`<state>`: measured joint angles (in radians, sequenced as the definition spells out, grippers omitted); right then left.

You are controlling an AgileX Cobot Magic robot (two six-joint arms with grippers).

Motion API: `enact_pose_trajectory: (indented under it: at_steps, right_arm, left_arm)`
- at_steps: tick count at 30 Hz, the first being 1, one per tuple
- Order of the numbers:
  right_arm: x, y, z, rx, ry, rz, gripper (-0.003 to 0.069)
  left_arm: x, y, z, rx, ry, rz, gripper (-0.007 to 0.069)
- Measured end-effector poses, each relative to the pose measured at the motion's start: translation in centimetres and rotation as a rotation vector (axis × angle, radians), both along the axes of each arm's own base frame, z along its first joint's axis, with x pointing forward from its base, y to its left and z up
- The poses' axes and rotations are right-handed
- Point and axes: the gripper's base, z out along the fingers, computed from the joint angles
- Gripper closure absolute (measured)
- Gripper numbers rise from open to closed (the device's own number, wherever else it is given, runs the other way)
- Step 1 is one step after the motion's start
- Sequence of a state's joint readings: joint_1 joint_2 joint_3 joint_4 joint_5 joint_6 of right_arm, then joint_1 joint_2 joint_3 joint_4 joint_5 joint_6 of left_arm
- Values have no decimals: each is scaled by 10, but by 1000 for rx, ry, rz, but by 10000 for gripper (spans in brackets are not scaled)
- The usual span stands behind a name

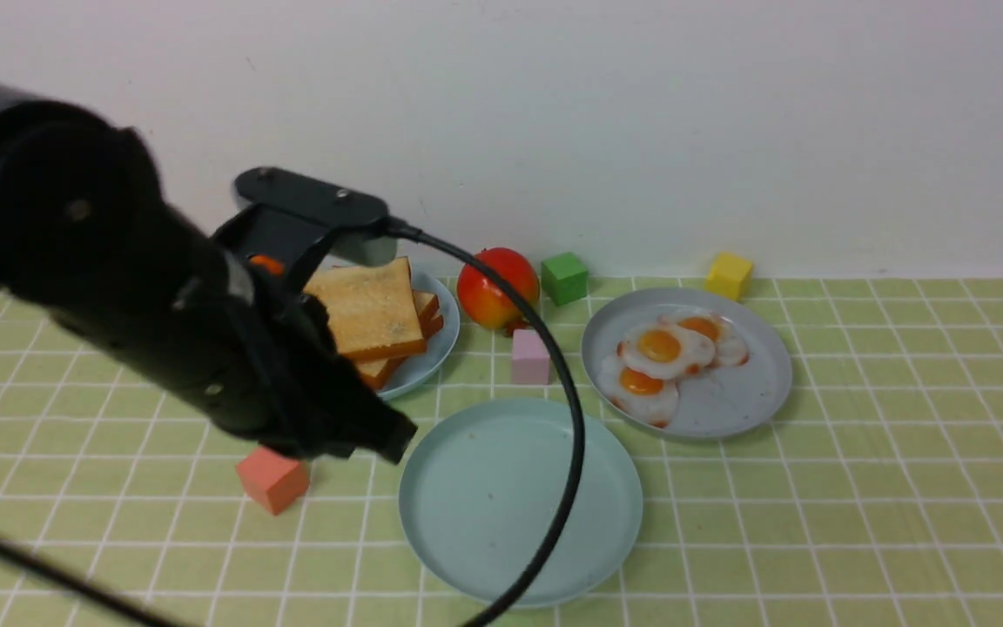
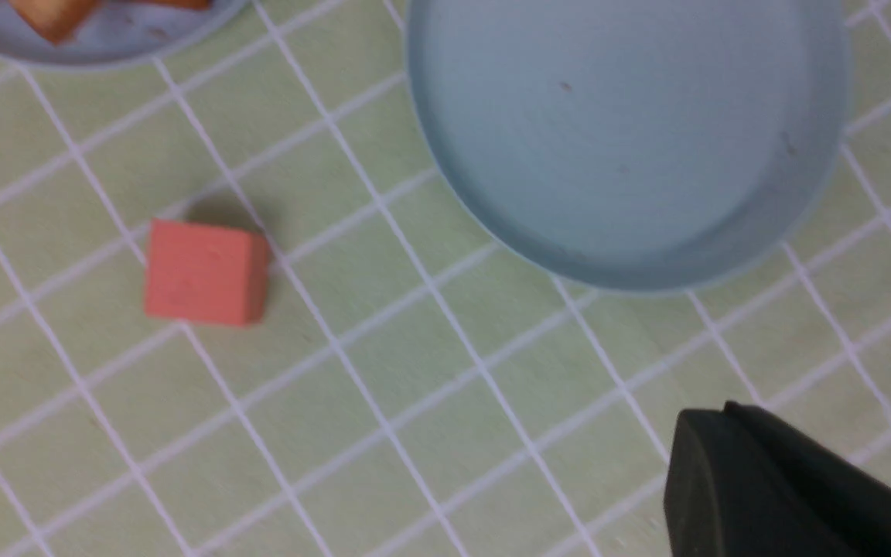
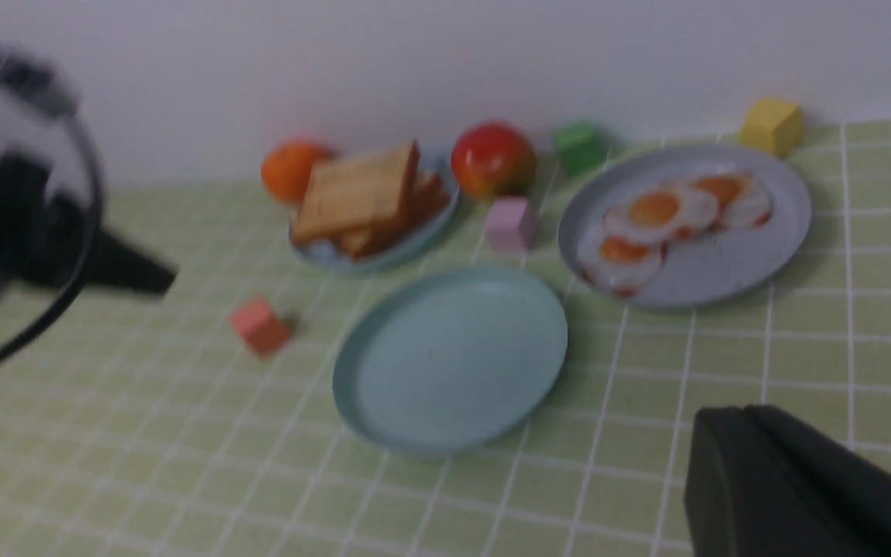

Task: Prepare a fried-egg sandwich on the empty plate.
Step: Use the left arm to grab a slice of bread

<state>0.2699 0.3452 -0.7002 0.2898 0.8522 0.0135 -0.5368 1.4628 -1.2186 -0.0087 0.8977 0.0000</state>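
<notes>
The round pale mint-green plastic plate (image 1: 467,557) sits bare at near centre of the green checked tablecloth (image 1: 858,522). No fried-egg sandwich on it, so I judge the build not started. From that plate: light blue round plate (image 1: 440,353) at 11 o'clock with a stack of square golden toast slices (image 1: 371,313), top slice tilted on the ones below. Grey-blue round plate (image 1: 763,392) at 1 o'clock holds three white toy fried eggs with orange yolks (image 1: 658,353), overlapping. Small pink cube (image 1: 529,357) at 12, red-yellow toy apple (image 1: 493,287) beyond it, salmon-red cube (image 1: 272,479) at 9. Green cube (image 1: 564,277) and yellow cube (image 1: 728,274) sit far back by the wall. My left claw (image 1: 390,438) hovers just off the plate's 10 o'clock rim, near the salmon-red cube, fingers pinched together on nothing. My right claw (image 3: 724,464), seen only from its own wrist camera, is closed and empty too, well apart from the plates. Risks: reaching the toast with jaws closed would just shove the stack. The tilted top slice could slide or drag a second along. Overlapped eggs could lift as a pair. The left arm's black cable (image 1: 573,453) loops across my front view of the plate and hides part of the drop zone. A low sweep would knock the salmon-red cube.
</notes>
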Motion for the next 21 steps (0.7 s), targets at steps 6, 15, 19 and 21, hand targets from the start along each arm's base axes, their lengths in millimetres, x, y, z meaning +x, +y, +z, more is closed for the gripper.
enact_pose_trajectory:
  at_steps: [6,15,19,21]
  right_arm:
    - [13,7,26,-189,119,133,671]
    - [17,9,25,-234,128,162,669]
    - [18,9,25,-234,125,160,666]
    - [18,9,25,-233,123,160,666]
  left_arm:
    - [69,-8,-11,28,24,-2,638]
    - [138,5,-46,91,-7,-162,541]
    - [151,6,-67,143,-37,-200,374]
    - [155,6,-72,154,-52,-203,319]
